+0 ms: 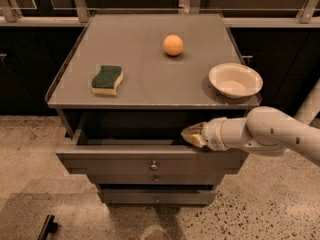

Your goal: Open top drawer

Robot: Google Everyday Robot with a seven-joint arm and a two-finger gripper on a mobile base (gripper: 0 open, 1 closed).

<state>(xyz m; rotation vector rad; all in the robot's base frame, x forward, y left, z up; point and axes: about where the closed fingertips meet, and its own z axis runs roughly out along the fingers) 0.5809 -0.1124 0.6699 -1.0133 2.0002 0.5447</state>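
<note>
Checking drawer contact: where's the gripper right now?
Right of centre in the camera view: the gripper is at the upper edge of the top drawer, right of its knob, below the bowl.

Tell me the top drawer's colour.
Top drawer grey-brown, camera view; hand at its top edge.

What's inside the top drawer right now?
The top drawer is pulled out; its visible interior is dark, with nothing discernible. The tool sits at its front edge. The cabinet top covers the back.
</note>
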